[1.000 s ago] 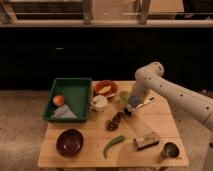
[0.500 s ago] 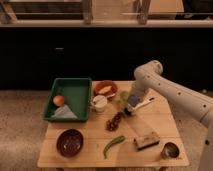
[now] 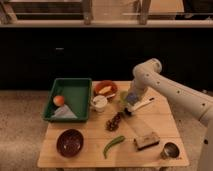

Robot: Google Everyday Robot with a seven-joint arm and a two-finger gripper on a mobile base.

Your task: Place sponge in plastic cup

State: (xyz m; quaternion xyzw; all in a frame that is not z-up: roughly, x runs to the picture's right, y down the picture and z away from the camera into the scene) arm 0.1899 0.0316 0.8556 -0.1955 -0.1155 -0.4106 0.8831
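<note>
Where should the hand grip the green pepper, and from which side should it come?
Probably from above, at the middle of the pepper, fingers across its narrow width: it lies flat and slanted on the table. The hand is now near the cup.

Blue-grey sponge — tool above plastic cup

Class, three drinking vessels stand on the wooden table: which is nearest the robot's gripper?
The pale yellow-green plastic cup, right beside the gripper. The white mug sits further left; the shiny metal cup stands at the front right corner.
</note>
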